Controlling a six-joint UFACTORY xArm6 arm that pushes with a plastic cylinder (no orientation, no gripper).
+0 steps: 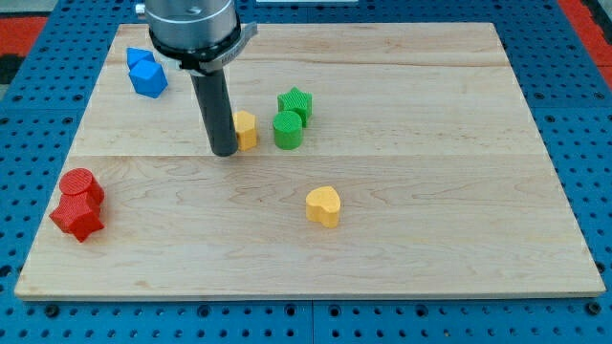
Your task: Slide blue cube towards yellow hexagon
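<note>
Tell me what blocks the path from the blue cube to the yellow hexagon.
Only my own rod does: my tip rests against the yellow hexagon on the view's left, the side facing the blue cube. No other block lies on that line; the second blue block sits behind the cube.

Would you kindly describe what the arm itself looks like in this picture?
A shiny grey metal cylinder at the view's top carries a black collar, then a straight, dark, matte rod. My tip is plain and blunt. No cables, markings or labels show.
</note>
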